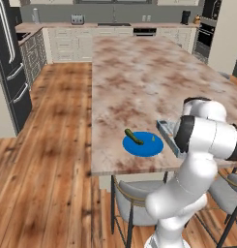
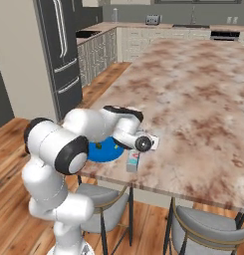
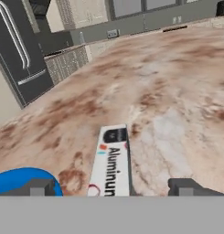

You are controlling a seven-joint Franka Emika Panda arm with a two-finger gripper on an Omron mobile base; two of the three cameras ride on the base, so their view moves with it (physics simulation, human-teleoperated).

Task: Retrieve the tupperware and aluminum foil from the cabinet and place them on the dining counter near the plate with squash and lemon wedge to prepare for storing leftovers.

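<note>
The aluminum foil [image 3: 111,164] box lies flat on the dining counter [image 3: 168,82], its dark end pointing away from me. Just to its left is the blue plate [image 3: 15,180]. My gripper [image 3: 113,187] hangs over the near part of the box, open, with the fingertips [image 3: 40,187] standing far wider than the box and not touching it. From the left base view the plate [image 1: 143,144] carries a green squash [image 1: 134,137] and a small lemon wedge [image 1: 153,138], and the foil [image 1: 167,132] shows beside it, partly behind my arm. The tupperware and the cabinet are out of view.
Grey stools [image 1: 134,198] [image 2: 208,229] are tucked under the counter's near edge [image 2: 158,187]. A black fridge [image 2: 59,45] stands to the left across the wooden floor. Cream kitchen counters with a toaster [image 1: 77,19] run along the far wall.
</note>
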